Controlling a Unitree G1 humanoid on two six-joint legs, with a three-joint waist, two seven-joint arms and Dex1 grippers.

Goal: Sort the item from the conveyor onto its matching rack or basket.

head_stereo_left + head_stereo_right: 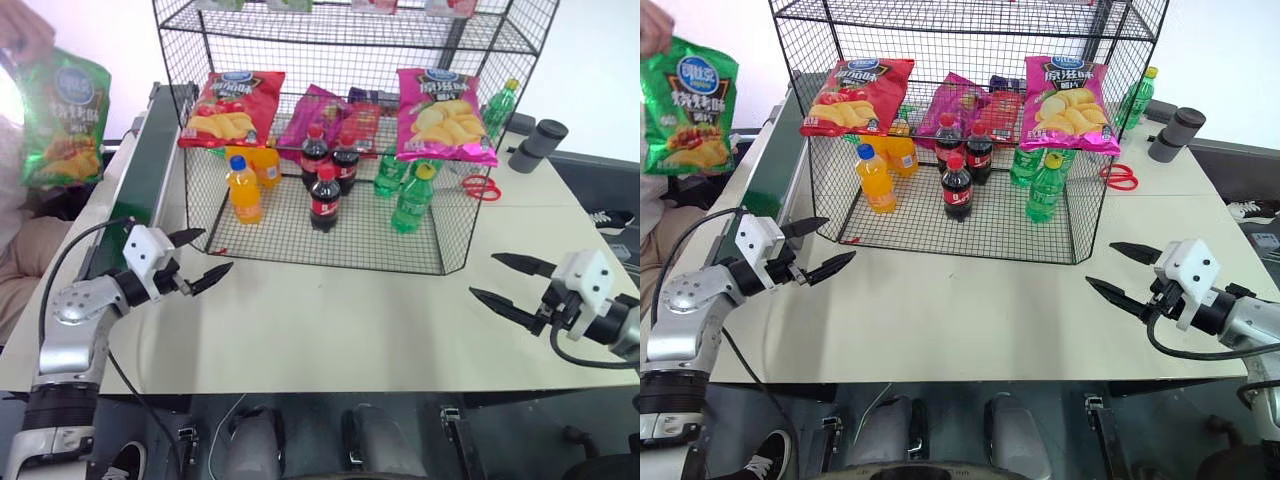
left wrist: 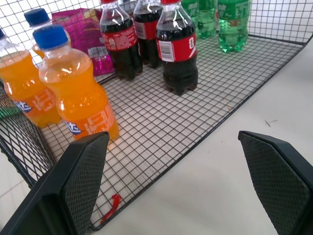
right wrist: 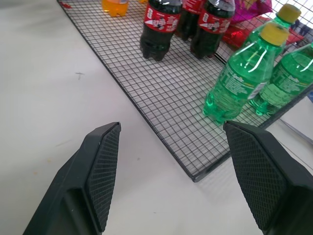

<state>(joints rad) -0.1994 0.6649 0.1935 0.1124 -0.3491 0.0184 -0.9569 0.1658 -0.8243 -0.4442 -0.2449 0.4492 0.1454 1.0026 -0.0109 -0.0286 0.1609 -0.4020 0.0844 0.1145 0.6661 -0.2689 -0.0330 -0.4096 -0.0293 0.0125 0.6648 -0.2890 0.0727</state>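
A green crisp bag (image 1: pixel 688 105) hangs in the air from a person's hand (image 1: pixel 657 27) at the far left, to the left of the conveyor (image 1: pixel 147 172); it is not yet lying on the dark green belt, and neither robot hand is near it. The left hand (image 1: pixel 198 258) hovers over the pale surface (image 1: pixel 330 320) just in front of the rack's left corner, its two black fingers spread wide with nothing between them. The right hand (image 1: pixel 503 280) waits over the surface off the rack's right front corner, fingers likewise apart and empty. The black wire rack (image 1: pixel 340 130) already carries stock: a red crisp bag (image 1: pixel 232 108) and a pink crisp bag (image 1: pixel 442 115) rest on its middle shelf, with orange bottles (image 1: pixel 243 188), cola bottles (image 1: pixel 325 198) and green bottles (image 1: pixel 411 198) standing on the bottom grid. A pair of red scissors (image 1: pixel 481 187) lies on the surface to the rack's right. By the look of things, the sorting has not begun: the bag must first reach the belt, then be picked up and carried to its place on the rack.
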